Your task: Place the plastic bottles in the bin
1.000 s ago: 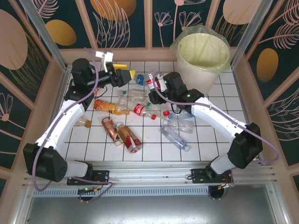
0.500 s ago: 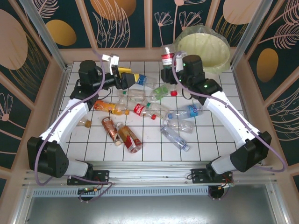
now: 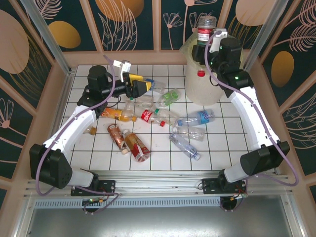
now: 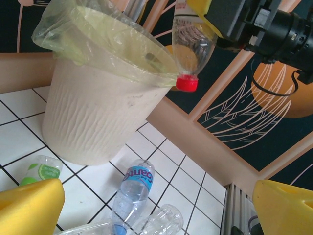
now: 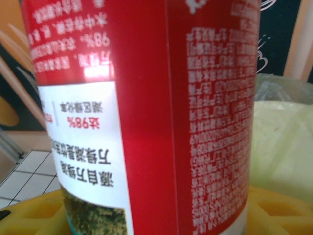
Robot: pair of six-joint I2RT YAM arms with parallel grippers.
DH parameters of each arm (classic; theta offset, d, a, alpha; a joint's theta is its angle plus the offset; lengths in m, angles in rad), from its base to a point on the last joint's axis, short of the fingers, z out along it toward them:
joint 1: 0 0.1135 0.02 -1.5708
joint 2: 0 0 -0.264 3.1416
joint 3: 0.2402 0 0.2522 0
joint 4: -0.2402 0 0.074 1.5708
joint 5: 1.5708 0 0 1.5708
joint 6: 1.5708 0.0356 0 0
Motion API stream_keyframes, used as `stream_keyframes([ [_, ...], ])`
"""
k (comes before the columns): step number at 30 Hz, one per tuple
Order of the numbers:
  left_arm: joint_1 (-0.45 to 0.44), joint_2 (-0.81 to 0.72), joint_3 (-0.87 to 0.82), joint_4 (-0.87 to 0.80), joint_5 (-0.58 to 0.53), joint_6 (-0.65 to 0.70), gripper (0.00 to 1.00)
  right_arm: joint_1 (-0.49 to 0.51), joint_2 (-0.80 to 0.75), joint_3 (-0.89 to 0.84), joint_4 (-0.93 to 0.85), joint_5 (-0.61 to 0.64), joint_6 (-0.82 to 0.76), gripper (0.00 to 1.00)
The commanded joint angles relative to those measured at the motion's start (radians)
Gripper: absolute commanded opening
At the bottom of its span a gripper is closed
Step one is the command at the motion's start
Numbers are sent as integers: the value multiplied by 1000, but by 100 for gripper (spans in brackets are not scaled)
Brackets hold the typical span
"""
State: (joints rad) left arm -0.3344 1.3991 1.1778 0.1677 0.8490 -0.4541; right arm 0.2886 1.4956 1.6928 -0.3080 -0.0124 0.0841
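Bottle with a red label [image 3: 204, 33] hangs upside down in the right gripper [image 3: 211, 41], whose jaws pinch its labelled body about halfway along. Its long axis is near upright and a little tilted, with the red cap [image 4: 186, 83] pointing down and the base up. The bottle is raised at the bin [image 4: 93, 112], on the side facing the table's middle. From the left wrist the cap sits about level with the bag-lined rim and close against it. Whether it hangs inside the opening or just outside cannot be told.

That is what the next move depends on. The opening lies beyond the bottle, away from the left arm, so I judge the bottle should go further over the opening before the jaws let go. Otherwise the cap may catch the rim or the bag.

Further out, the left gripper [image 3: 142, 85] is spread wide and holds nothing, hovering over the far side of the other bottles [image 3: 148, 116] lying on the tiled table [image 3: 232, 143]. A green-labelled one [image 3: 170, 96] lies just beside it. The left arm is the nearer one to most of that pile.
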Motion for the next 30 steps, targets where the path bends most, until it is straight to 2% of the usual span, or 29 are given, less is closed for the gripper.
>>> stream_keyframes([
  [1,-5,5,0,0,-2,24,99,-30,41,67,64,-4,0,64],
  [15,-9,6,2,-18,-12,35,99,-133,274,291,6,80,-29,64],
  [25,-26,20,2,-32,-23,48,99,-191,406,412,-185,-8,-14,64],
  [30,-30,25,2,-34,-25,49,99,-205,452,479,-297,-6,3,64],
])
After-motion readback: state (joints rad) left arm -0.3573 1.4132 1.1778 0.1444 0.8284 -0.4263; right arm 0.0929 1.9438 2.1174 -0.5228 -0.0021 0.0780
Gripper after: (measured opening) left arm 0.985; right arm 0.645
